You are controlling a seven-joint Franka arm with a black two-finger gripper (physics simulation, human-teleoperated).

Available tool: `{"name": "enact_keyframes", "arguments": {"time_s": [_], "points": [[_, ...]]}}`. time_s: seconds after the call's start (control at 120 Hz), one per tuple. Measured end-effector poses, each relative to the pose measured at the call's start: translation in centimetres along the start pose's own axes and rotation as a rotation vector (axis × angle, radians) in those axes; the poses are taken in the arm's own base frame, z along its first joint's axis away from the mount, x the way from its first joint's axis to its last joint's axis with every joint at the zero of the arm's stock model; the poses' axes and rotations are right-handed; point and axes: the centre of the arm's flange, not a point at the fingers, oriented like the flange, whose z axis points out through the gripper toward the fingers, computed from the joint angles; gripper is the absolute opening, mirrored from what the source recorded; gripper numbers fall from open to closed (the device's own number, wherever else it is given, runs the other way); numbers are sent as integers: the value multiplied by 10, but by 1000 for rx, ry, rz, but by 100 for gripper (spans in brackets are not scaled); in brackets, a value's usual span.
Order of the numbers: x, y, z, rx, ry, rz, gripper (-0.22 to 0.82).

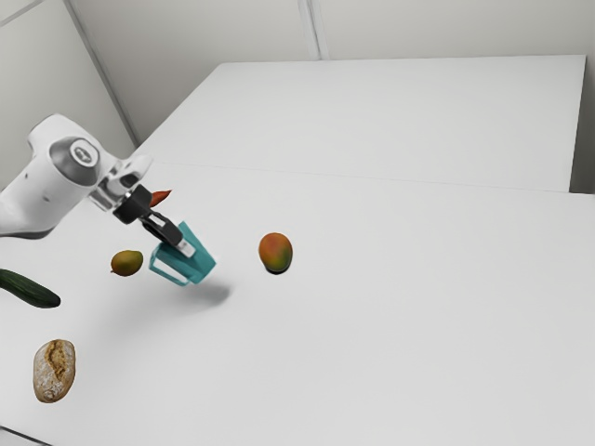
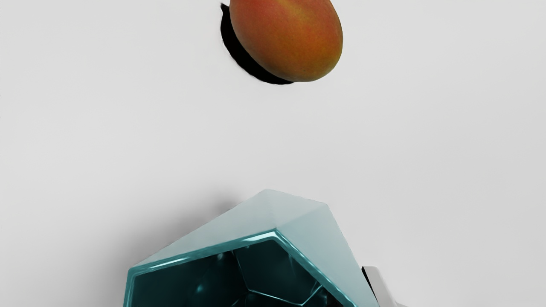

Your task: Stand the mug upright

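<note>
The arm (image 1: 56,181) could leave the mug (image 1: 193,257) on an edge of its base: it leans, mouth toward 11 o'clock in the exterior view, base toward 5, seemingly off the table (image 1: 418,297), as its offset shadow (image 1: 212,295) suggests. Released at that slant, it would probably topple. The gripper (image 1: 186,248) looks closed on its wall, though the mug hides one finger; its faceted sides might twist in that grasp. The handle (image 1: 168,276), at the mug's 8 o'clock, might touch first. Drifting toward 3 o'clock could nudge the mango (image 1: 275,252).

Pale walls (image 1: 418,28) stand behind the broad white table, which a faint seam crosses. From the mug, bread (image 1: 54,371) lies at 8 o'clock, cucumber (image 1: 29,288) and yellow-green fruit (image 1: 127,262) around 9, pepper (image 1: 160,198) at 11.
</note>
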Motion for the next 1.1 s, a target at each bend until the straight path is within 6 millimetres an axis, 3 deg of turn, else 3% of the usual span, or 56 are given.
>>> {"name": "enact_keyframes", "arguments": {"time_s": [0.192,0.458,1.1], "points": [[6,31,6,105,-129,11,-18],[13,65,32,263,-209,-24,-18],[17,74,70,490,-110,-223,-18]]}}
